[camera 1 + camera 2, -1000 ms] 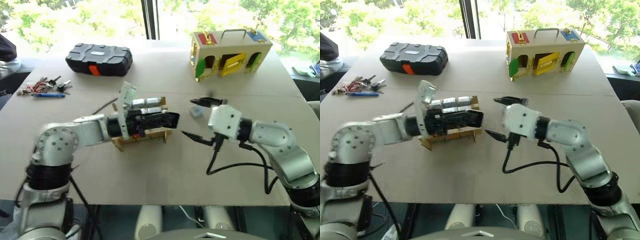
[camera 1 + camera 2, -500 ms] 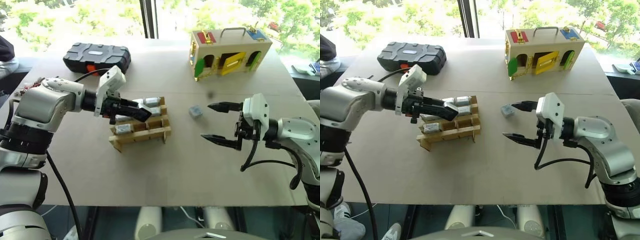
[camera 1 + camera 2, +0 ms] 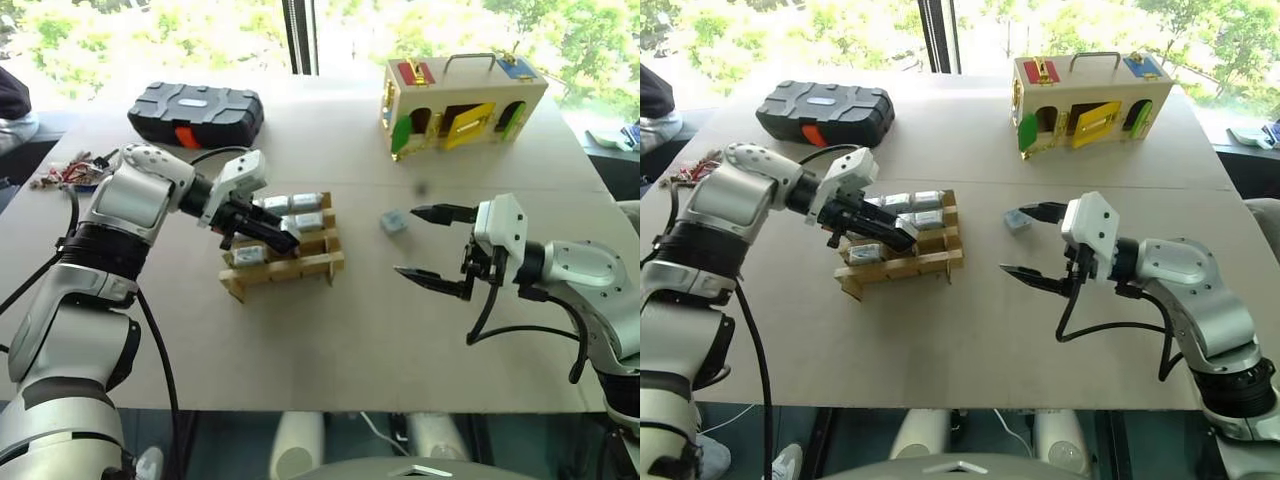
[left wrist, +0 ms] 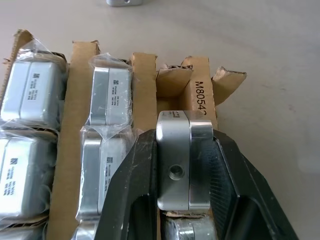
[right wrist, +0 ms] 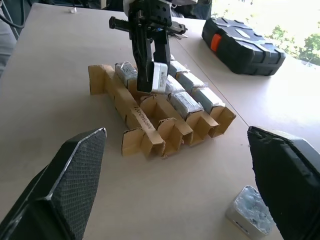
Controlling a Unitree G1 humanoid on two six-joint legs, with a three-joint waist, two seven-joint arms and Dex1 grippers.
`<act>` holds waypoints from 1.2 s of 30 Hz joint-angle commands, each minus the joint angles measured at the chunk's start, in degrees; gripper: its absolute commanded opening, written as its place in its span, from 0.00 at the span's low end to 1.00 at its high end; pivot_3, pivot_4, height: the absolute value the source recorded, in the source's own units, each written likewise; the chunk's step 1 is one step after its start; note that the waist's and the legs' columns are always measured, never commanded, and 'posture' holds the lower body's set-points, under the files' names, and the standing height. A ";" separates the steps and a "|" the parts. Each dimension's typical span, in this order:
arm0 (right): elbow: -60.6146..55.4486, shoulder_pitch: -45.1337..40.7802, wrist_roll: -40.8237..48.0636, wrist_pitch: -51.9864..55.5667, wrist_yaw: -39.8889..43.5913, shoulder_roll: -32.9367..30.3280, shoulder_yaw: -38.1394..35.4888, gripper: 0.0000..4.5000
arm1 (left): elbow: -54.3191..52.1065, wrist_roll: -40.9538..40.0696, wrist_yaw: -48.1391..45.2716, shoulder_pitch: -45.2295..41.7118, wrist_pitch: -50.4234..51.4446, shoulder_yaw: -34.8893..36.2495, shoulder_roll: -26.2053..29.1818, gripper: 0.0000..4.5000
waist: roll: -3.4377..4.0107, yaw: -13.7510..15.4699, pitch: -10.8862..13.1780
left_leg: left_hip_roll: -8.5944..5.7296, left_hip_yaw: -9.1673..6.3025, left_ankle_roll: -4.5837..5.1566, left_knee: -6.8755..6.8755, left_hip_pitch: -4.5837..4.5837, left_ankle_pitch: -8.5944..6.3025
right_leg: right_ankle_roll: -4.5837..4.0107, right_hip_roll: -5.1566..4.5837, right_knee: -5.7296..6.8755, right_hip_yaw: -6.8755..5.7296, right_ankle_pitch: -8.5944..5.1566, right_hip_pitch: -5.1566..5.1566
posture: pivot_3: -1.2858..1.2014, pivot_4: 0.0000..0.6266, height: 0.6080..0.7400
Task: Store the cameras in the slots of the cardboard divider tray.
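Observation:
The cardboard divider tray (image 3: 290, 268) sits left of the table's centre, and several wrapped silver cameras (image 3: 303, 201) fill its slots. My left gripper (image 3: 275, 237) slants down over the tray's near row, shut on a bare silver camera (image 4: 175, 160) held just above an open slot next to the camera already in that row. The right wrist view shows that same held camera (image 5: 160, 77) over the tray (image 5: 135, 117). A loose wrapped camera (image 3: 392, 222) lies on the table right of the tray. My right gripper (image 3: 405, 240) hangs wide open beside it, holding nothing.
A black hard case (image 3: 196, 113) lies at the back left and a wooden box with coloured doors (image 3: 462, 95) at the back right. Keys (image 3: 70, 172) rest near the left edge, with a person (image 3: 15, 110) beyond it.
My left arm has lifted its elbow and rolled the wrist. The gripper no longer lies flat across the tray but slants down into it with the camera. My right gripper stays open but has shifted a little to the right and turned.

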 commanded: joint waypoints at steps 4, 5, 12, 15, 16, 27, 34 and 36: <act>-4.21 0.72 0.36 0.39 -1.62 -0.72 -0.68 1.00 | 0.85 1.65 -0.54 -2.29 -2.48 -2.30 2.19 0.17 | 0.00 -0.07 0.00 | 0.00 0.00 0.00 0.08 0.01 0.00 | 0.02 0.00 0.04 0.00 -0.01 0.01 | 0.52 0.24 1.00; -4.30 0.69 0.37 0.47 -1.73 -0.75 -0.64 1.00 | 1.02 1.80 -0.54 -2.50 -2.73 -2.64 2.42 0.17 | 0.00 -0.07 0.00 | 0.00 0.00 0.00 0.11 0.01 0.00 | 0.03 0.00 0.05 0.00 -0.02 0.01 | 0.52 0.24 1.00; -3.76 -0.28 -0.05 0.35 -2.07 -0.63 0.12 1.00 | 0.30 4.35 -0.54 -2.54 -4.98 -5.01 3.34 0.17 | 0.00 -0.13 0.00 | 0.02 -0.01 0.01 0.20 0.00 0.00 | 0.03 0.00 0.09 0.00 -0.02 0.03 | 0.52 0.24 1.00; -3.75 -0.32 0.01 0.41 -2.08 -0.67 0.23 1.00 | 0.38 6.97 -0.18 -1.84 -6.58 -3.21 2.18 0.17 | 0.00 -0.17 0.00 | 0.03 -0.01 0.01 0.20 0.01 0.00 | 0.01 0.02 0.12 -0.01 -0.01 0.02 | 0.52 0.24 1.00; -3.88 -0.25 0.09 0.53 -2.07 -0.75 0.24 1.00 | -0.80 6.26 -0.30 -1.37 -6.19 -2.34 2.17 0.17 | 0.00 -0.17 0.00 | 0.04 -0.01 0.01 0.21 0.02 0.00 | 0.01 0.03 0.13 0.00 -0.01 0.02 | 0.52 0.24 1.00; -1.84 -2.17 -2.20 6.46 -7.86 0.83 2.95 1.00 | -19.15 -15.78 3.91 10.52 23.61 21.96 12.91 0.80 | 0.08 -1.57 0.00 | 0.09 -0.02 0.01 0.24 0.09 -0.01 | 0.15 0.05 0.17 0.04 -0.07 0.04 | 0.52 0.24 1.00; 13.29 -11.30 -12.73 5.04 -20.31 12.83 8.55 1.00 | -31.39 -23.98 11.45 37.25 15.84 47.19 5.67 0.80 | 0.02 -1.22 -0.01 | 0.17 -0.12 0.00 0.37 0.04 0.01 | -0.28 0.06 0.32 -0.12 -0.08 0.01 | 0.52 0.24 1.00; 17.81 -13.79 -15.24 5.30 -22.52 15.89 10.48 1.00 | -35.40 -26.29 13.39 43.95 16.36 51.93 3.49 0.80 | -0.01 -1.35 -0.04 | 0.18 -0.10 -0.01 0.39 -0.02 0.00 | -0.29 0.06 0.27 -0.12 -0.07 -0.01 | 0.52 0.24 1.00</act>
